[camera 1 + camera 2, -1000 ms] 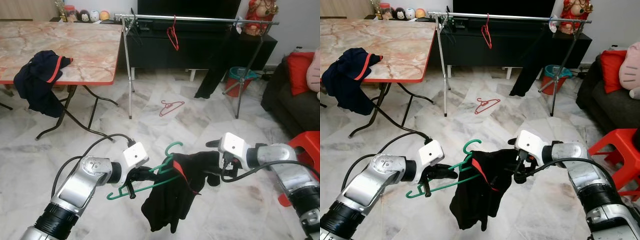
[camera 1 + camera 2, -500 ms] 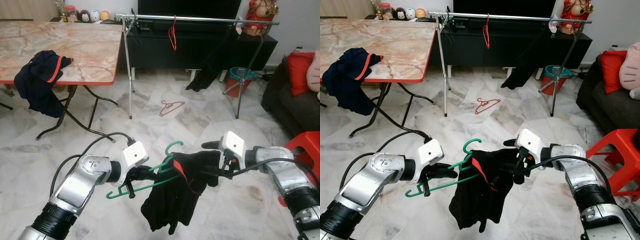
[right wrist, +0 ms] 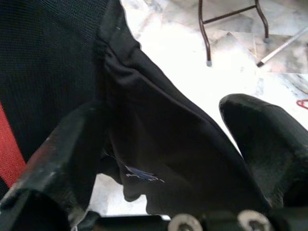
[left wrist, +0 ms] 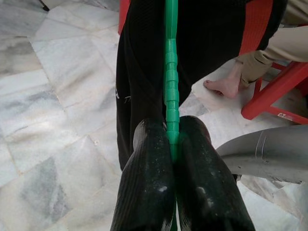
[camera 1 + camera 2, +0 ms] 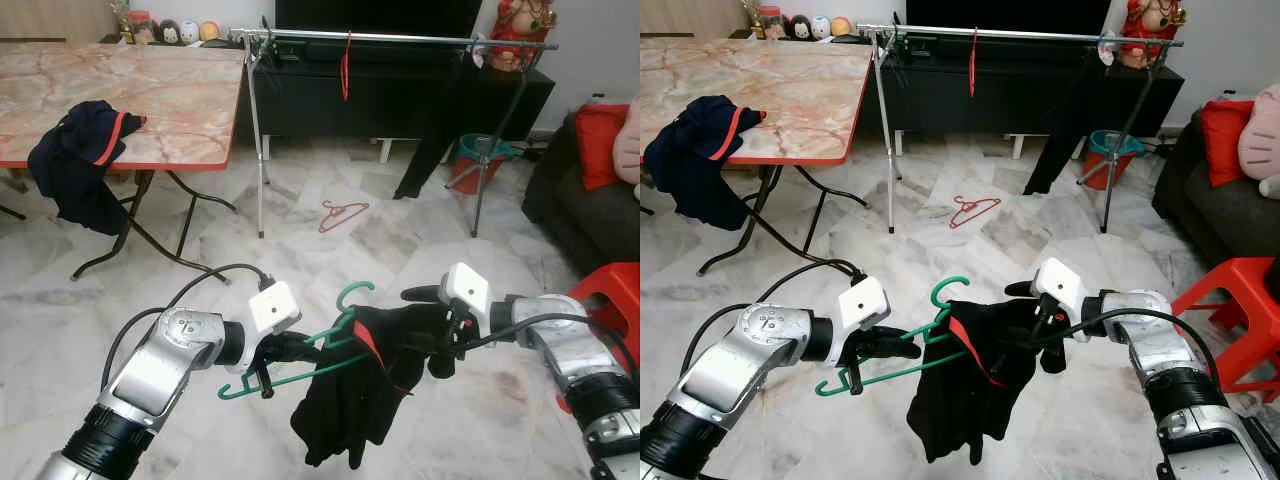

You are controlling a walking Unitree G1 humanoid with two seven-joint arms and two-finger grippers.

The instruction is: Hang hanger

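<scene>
Left gripper [image 5: 285, 350], low and left of centre: fingers [image 4: 147, 183] pressed tight from both sides onto the upper sloping arm of the green hanger [image 5: 330, 345], hook turned upward. Right gripper [image 5: 440, 345], low and right of centre: fingers apart, one inside a fold of the black garment with red trim [image 5: 360, 400], the other clear of the cloth, so no firm pinch on it, as far as the wrist view tells. Garment draped over the far end of the hanger, bunched, most of it dangling below and between the two grippers; only partly dressed onto the hanger, by the look of it.

Further out: metal clothes rail [image 5: 400, 40] across the room in front of the dark TV cabinet, well apart from both grippers, with a red hanger [image 5: 345, 65] hooked on it and dark clothing [image 5: 430, 130] hanging beside. Another red hanger [image 5: 343, 213] flat on the marble floor beneath. Dark jacket [image 5: 80, 160] slumped over the edge of the marble-topped table.

Judged progress: early to middle. Hanger in hand, garment half on; still to do, settling the cloth, crossing to the rail, hooking on.
</scene>
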